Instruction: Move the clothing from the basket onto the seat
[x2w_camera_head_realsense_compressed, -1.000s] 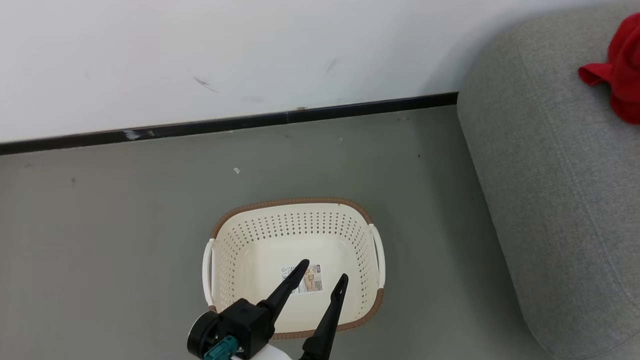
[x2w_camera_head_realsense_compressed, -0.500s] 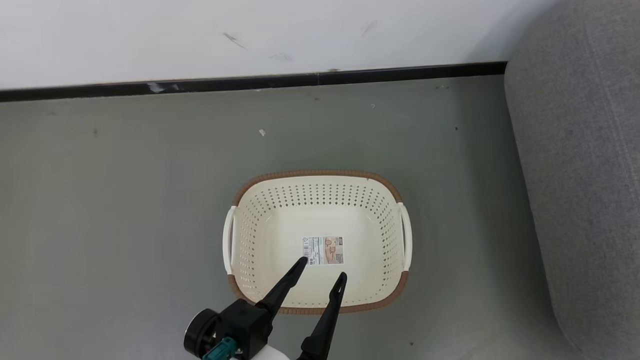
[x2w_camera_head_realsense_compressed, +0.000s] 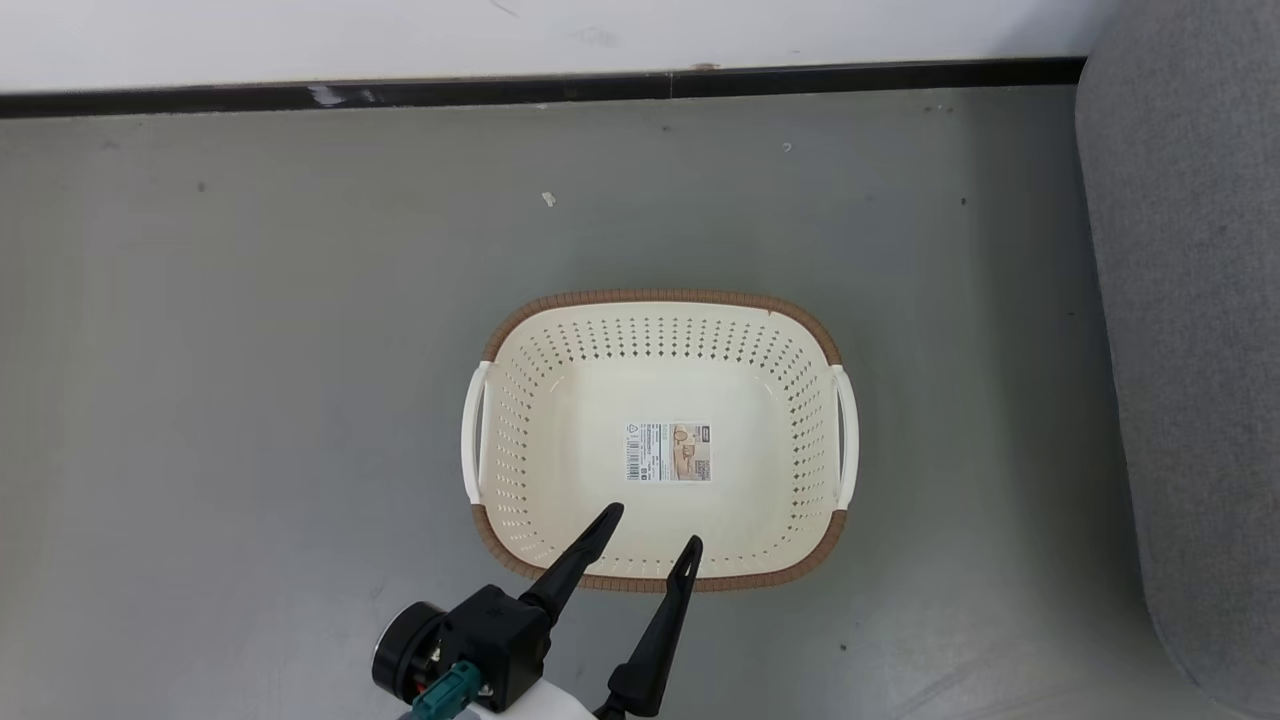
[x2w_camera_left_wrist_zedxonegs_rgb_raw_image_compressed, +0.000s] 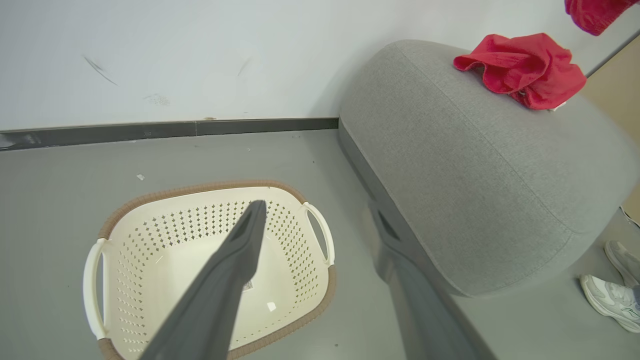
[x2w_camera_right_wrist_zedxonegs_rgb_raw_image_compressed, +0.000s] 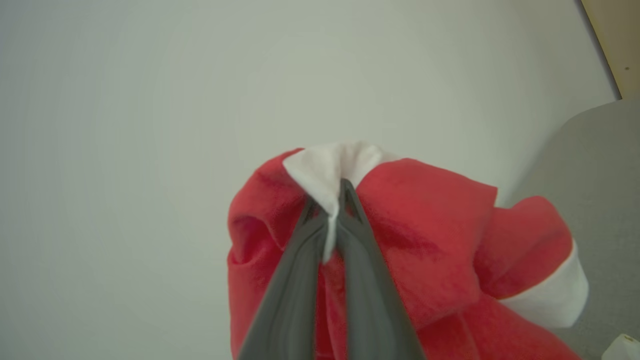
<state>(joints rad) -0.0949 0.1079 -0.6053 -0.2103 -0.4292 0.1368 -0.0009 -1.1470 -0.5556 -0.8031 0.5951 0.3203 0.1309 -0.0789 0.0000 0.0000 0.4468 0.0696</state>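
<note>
The cream basket (x2w_camera_head_realsense_compressed: 660, 297) stands on the floor with nothing in it but a sticker on its bottom. My left gripper (x2w_camera_head_realsense_compressed: 650, 532) hangs open above its near rim, holding nothing; in the left wrist view my left gripper (x2w_camera_left_wrist_zedxonegs_rgb_raw_image_compressed: 315, 210) points over the basket (x2w_camera_left_wrist_zedxonegs_rgb_raw_image_compressed: 200, 189). The grey seat (x2w_camera_left_wrist_zedxonegs_rgb_raw_image_compressed: 475, 165) carries one piece of red clothing (x2w_camera_left_wrist_zedxonegs_rgb_raw_image_compressed: 525, 67) on top. My right gripper (x2w_camera_right_wrist_zedxonegs_rgb_raw_image_compressed: 330, 200) is shut on a second piece of red clothing (x2w_camera_right_wrist_zedxonegs_rgb_raw_image_compressed: 425, 225) at its white stripe, in front of the white wall beside the seat (x2w_camera_right_wrist_zedxonegs_rgb_raw_image_compressed: 600, 175).
The basket sits on grey floor a short way from a white wall with a dark skirting board (x2w_camera_head_realsense_compressed: 500, 92). The seat (x2w_camera_head_realsense_compressed: 1190, 350) runs down the right edge of the head view. A pale shoe (x2w_camera_left_wrist_zedxonegs_rgb_raw_image_compressed: 612, 295) rests on the floor beyond the seat.
The head camera has swung, so the basket sits higher and further right in the picture and the red clothing on the seat has left it. My left gripper stays open.
</note>
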